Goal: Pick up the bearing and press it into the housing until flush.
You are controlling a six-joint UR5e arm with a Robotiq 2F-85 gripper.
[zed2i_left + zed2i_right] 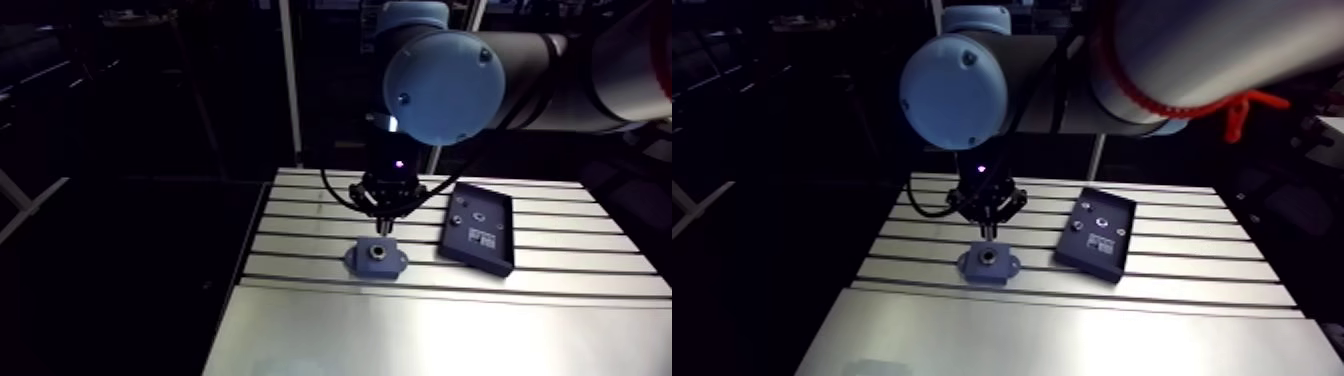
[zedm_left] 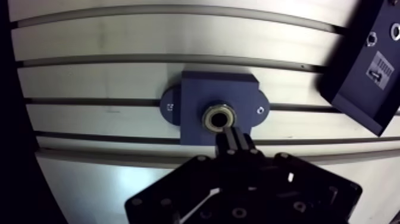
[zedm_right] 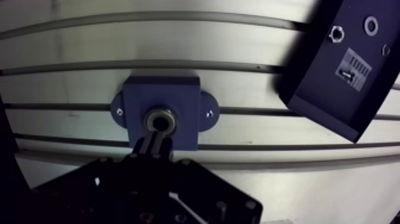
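Mid-tabletop (image 2: 89,42): housing (image 2: 193,95) with bearing (image 2: 218,117) already sitting in its bore, still standing proud, not yet pressed in. Fingers (image 2: 229,143) of gripper (image 2: 233,132) closed together, holding nothing, tips just at 5 o'clock of the bearing. Tray (image 2: 363,89) at 2 o'clock of housing; pressing the bearing flush is still left.

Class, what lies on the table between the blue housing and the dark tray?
Nothing. Between the housing and the tray there is only the bare slotted table. The wrist view shows this most clearly, and the arm view agrees.
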